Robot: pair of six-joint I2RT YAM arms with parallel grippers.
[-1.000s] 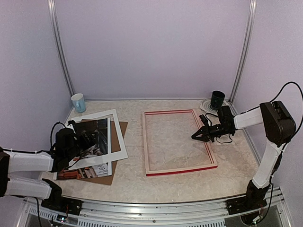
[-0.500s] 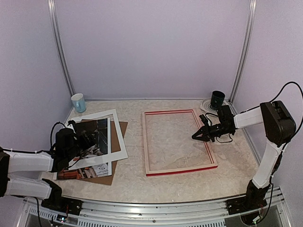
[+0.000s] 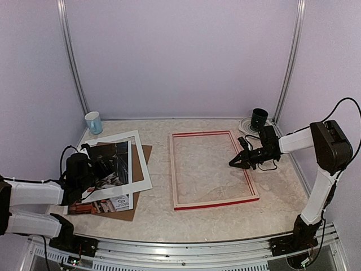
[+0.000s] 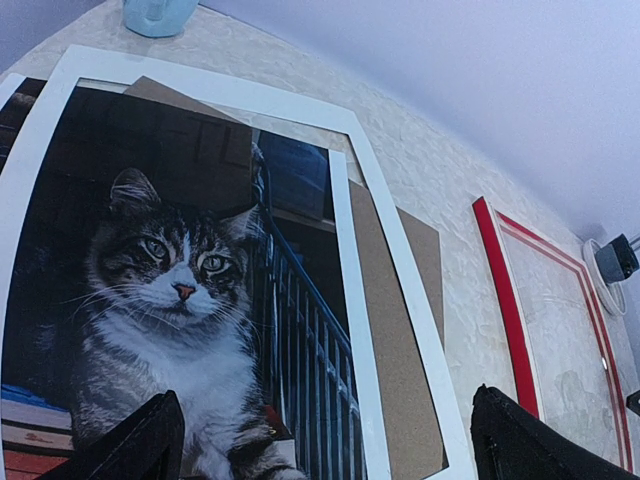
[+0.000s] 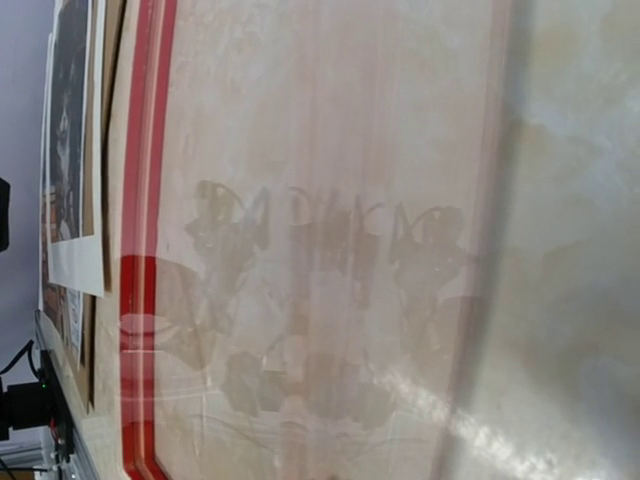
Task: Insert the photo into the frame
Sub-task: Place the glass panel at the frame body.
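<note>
While the photo [image 4: 170, 290] lies left on the surface [image 3: 158, 217], overlapping a white mat [image 3: 144, 164], the left tool [image 4: 330, 445] hovers wide open above it. The right tool [image 3: 234, 162] is closed, empty, at the frame [image 3: 216, 203]. Photo judged thin, floppy, slick: pinch a free edge.

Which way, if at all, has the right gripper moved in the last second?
No. The right gripper stays where it was, beside the right rail of the red frame.

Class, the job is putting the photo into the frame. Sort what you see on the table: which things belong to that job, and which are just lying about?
Belong to the job: photo, frame.
Just lying about: white mat, brown board, pale blue cup, dark cup.
</note>
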